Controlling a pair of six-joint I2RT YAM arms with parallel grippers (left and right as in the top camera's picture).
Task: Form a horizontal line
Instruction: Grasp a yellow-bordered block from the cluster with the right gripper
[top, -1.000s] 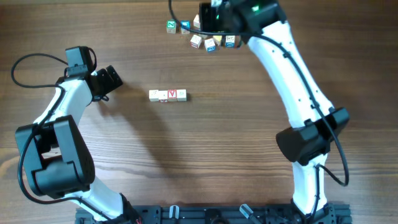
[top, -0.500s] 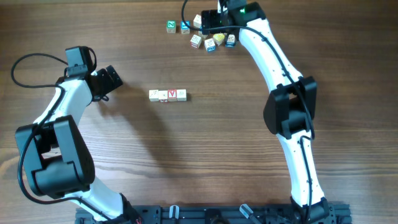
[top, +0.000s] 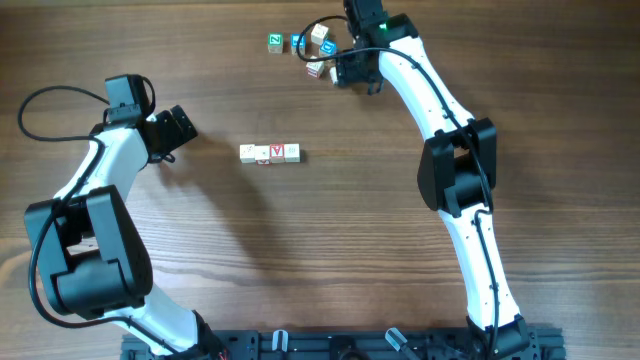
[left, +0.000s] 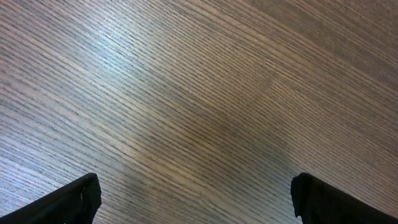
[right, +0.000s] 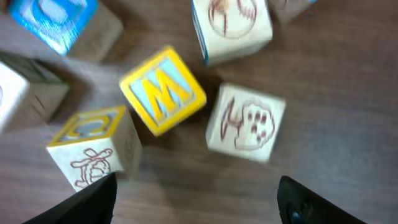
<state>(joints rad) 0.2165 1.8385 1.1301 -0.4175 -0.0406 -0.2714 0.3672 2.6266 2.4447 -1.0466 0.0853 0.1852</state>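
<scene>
Overhead, I see the horizontal line (top: 270, 152) on the table (top: 350, 250); left claw (top: 183, 127) stands left of it, wide; right claw (top: 345, 66) is well apart over loose cubes (top: 275, 41), wide, empty.

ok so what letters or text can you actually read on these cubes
"A" in red: on the red-lettered cube in the horizontal line.
"M" in yellow: on the yellow-and-blue cube in the loose bunch.
Other cubes' letters: mostly blurred or too small to read.
</scene>
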